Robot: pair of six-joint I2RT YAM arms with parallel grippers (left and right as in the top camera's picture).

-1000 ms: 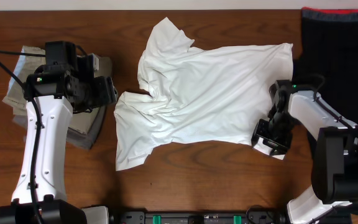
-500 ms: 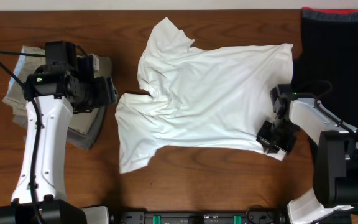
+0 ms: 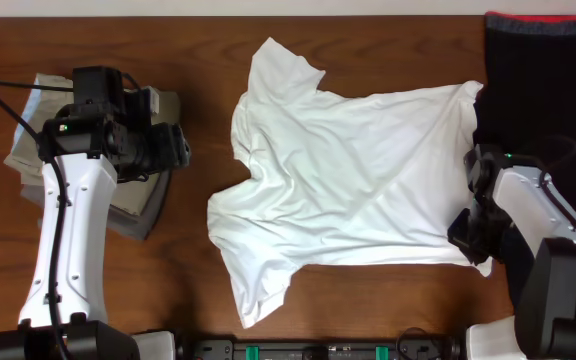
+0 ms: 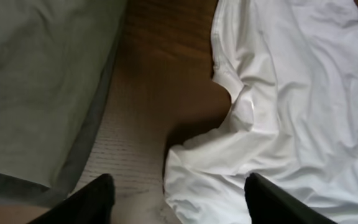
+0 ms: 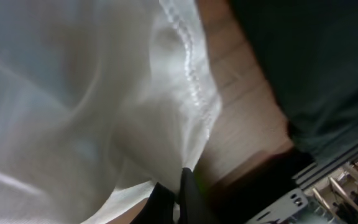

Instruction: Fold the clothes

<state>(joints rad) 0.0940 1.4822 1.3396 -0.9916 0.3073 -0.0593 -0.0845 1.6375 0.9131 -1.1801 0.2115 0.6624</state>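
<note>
Well to the left of the white T-shirt (image 3: pixel 358 180) lie the folded khaki trousers (image 3: pixel 23 150). The left gripper (image 4: pixel 180 202) hovers just left of the shirt's collar, jaws wide apart and empty, where it was a second ago. The shirt itself has slid rightward and lies flatter. At its lower right hem corner, the right gripper (image 3: pixel 473 230) has just pinched shut on the fabric and dragged it toward the black garment (image 3: pixel 543 80). This looks like smoothing, with no fold made yet.

khaki trousers (image 3: pixel 133 208), black garment (image 3: pixel 548 90), wooden table (image 3: pixel 368 300)
</note>
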